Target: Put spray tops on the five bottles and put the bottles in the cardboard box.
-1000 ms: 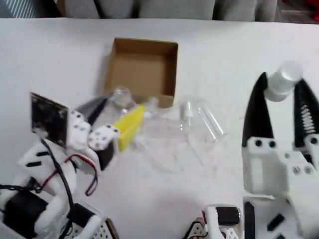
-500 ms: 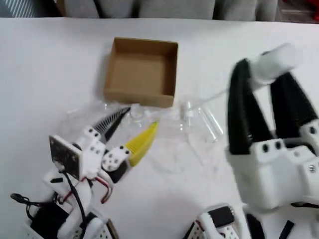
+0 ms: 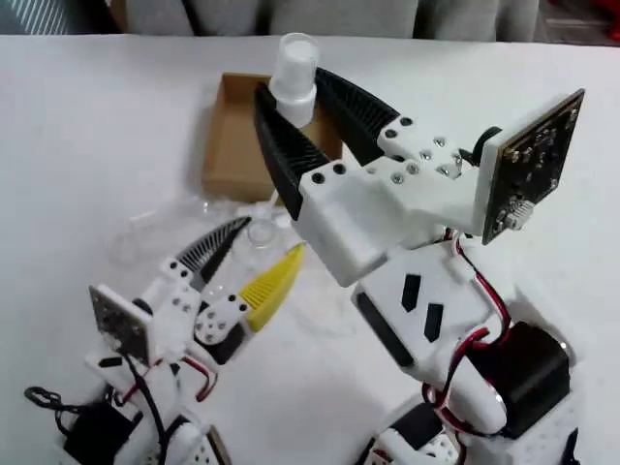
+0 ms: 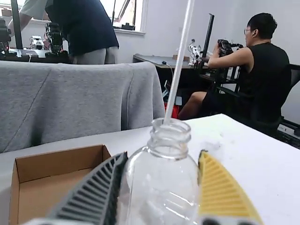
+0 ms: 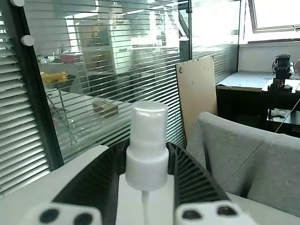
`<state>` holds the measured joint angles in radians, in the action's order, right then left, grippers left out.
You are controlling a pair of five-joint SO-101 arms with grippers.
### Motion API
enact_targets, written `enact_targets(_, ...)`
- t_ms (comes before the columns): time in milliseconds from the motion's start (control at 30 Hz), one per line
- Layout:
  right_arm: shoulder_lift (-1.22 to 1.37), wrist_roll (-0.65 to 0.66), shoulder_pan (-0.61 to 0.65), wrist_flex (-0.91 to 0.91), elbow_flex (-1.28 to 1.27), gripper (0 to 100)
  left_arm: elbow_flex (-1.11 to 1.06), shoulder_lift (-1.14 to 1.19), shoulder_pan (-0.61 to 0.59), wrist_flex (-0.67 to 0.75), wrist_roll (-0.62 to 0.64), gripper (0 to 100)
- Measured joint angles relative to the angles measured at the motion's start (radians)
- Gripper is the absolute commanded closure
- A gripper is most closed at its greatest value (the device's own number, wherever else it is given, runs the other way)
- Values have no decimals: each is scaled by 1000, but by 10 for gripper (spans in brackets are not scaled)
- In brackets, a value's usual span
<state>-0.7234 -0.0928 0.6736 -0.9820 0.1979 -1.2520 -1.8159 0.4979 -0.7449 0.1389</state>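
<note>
From above, the right gripper (image 3: 294,89) clenches the white plastic top (image 3: 294,60), up beyond the left gripper (image 3: 272,236), which grasps the clear bottle (image 3: 260,232). In the left wrist view, the thin tube (image 4: 180,61) slants down to the round neck (image 4: 171,133); we should straighten it, then lower slowly. In the right wrist view, ribbed fingers (image 5: 93,183) pinch the smooth top (image 5: 146,150).

White spray top (image 3: 294,66) above cardboard box (image 3: 231,155).
We log the right hand (image 3: 293,85) pinching it; the left hand (image 3: 274,235) flanks a clear bottle (image 3: 260,232).
</note>
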Motion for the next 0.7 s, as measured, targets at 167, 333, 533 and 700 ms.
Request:
enact_targets(167,28,3,2,0,0,984,-6,6,2,0,-55,976)
enact_targets(333,25,6,5,0,0,984,-6,6,2,0,-78,976)
enact_targets(533,25,6,5,-38,0,984,-6,8,2,0,-80,976)
enact_targets(700,8,6,68,-133,-6,984,-6,8,2,0,-80,976)
